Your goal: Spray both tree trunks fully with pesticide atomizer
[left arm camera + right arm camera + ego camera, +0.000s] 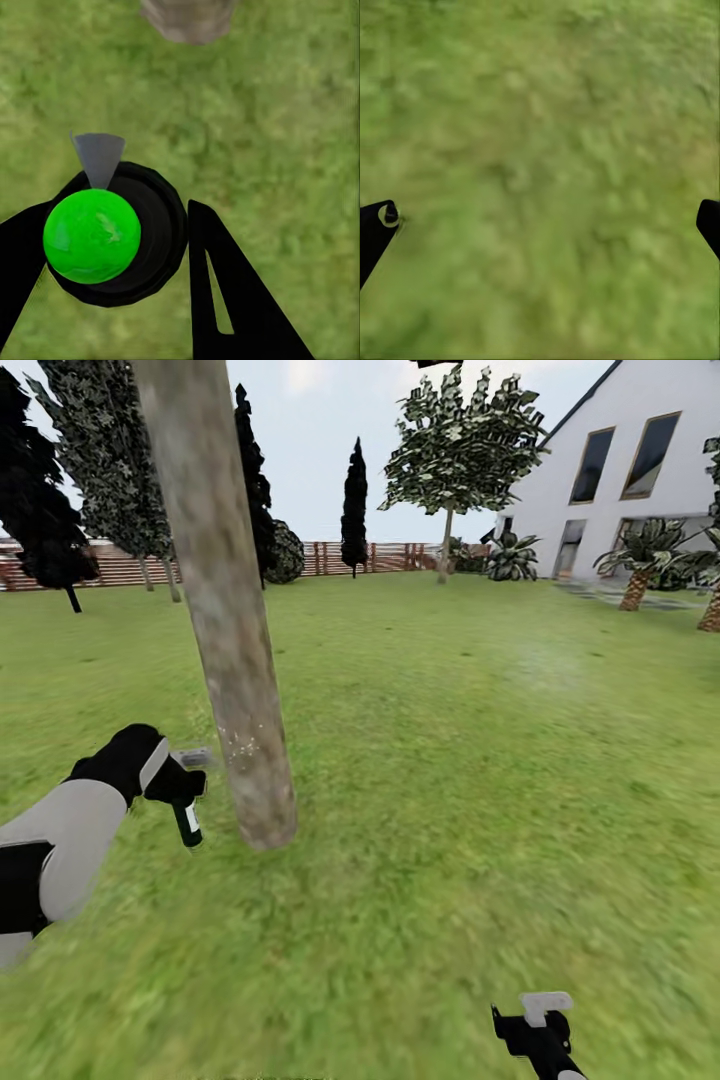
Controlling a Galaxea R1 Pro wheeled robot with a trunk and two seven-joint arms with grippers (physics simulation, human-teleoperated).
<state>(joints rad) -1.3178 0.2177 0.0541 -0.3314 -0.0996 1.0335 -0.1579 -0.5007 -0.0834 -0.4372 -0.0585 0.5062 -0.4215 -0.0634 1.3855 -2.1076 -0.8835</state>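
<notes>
Left gripper grips atomizer (beside trunk).

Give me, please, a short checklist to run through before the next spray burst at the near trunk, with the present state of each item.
1. Pesticide atomizer held in the left gripper: ok; the fingers flank the bottle.
2. Nozzle aimed at the near tree trunk: ok; the grey trigger head points toward it.
3. Nozzle apart from the bark: ok; a gap shows in the head view.
4. Trunk fully covered: cannot tell; pale speckles show only low down near the nozzle.
5. Right gripper free and out of the way: ok; open over the grass.
6. Second tree treated: cannot tell; too far off.
</notes>
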